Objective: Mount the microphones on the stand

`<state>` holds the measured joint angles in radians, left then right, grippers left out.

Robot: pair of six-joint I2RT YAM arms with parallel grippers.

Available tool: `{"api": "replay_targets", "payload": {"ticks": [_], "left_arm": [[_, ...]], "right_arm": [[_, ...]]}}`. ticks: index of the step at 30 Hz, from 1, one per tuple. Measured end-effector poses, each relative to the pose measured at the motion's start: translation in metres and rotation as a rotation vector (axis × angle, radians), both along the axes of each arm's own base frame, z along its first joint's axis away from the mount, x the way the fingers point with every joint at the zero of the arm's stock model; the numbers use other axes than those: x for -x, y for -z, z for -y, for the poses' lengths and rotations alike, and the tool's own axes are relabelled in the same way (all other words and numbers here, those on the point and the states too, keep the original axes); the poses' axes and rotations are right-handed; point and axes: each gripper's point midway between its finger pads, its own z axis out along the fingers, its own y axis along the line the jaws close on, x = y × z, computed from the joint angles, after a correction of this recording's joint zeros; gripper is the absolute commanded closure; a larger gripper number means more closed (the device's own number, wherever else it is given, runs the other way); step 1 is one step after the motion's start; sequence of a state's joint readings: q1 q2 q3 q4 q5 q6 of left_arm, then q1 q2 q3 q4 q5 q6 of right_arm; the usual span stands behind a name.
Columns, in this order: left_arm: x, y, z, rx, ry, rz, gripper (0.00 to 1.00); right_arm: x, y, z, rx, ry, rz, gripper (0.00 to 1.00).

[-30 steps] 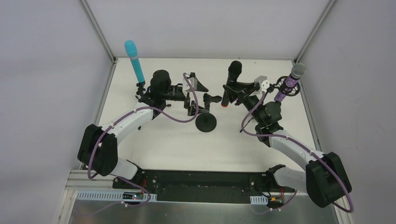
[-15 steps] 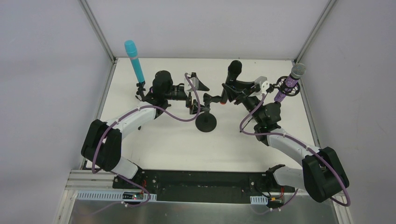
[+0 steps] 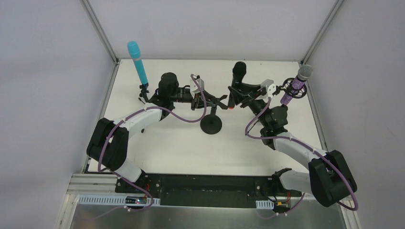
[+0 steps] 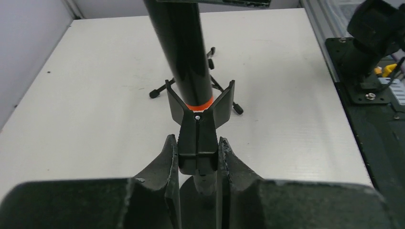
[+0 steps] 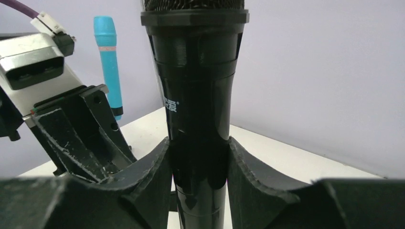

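The black microphone (image 5: 200, 119) is glossy, with an orange ring (image 4: 199, 103) at its tail. It stands over the far middle of the desk (image 3: 157, 143), and the right fingers (image 5: 148, 176) grasp its body. Its tail is just short of the forked clip (image 4: 198, 124), and the left fingers (image 4: 169, 162) squeeze the stem of this clip.

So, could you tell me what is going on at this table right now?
Two robot arms are fitting the black microphone into the clip of the middle stand. The right claw grips the microphone by its body; the left claw is clamped on the clip's stem, with the microphone's orange-ringed end just beyond the clip's prongs. The turquoise microphone and the purple microphone already stand upright in holders at the back left and back right.
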<state>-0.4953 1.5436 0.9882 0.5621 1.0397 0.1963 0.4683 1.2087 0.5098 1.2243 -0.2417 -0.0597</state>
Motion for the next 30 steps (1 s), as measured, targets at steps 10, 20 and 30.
{"api": "replay_targets", "payload": {"ticks": [10, 20, 30], "left_arm": [[-0.003, 0.0, 0.0, 0.003, -0.007, -0.017, 1.0], [-0.003, 0.0, -0.001, 0.003, -0.008, -0.023, 1.0], [-0.005, 0.001, 0.0, 0.003, -0.008, -0.029, 1.0]], "right_arm": [[0.001, 0.001, -0.008, -0.008, -0.028, 0.014, 1.0], [0.006, 0.002, -0.028, -0.038, -0.038, 0.037, 1.0], [0.006, 0.003, -0.026, -0.045, 0.014, 0.048, 1.0]]}}
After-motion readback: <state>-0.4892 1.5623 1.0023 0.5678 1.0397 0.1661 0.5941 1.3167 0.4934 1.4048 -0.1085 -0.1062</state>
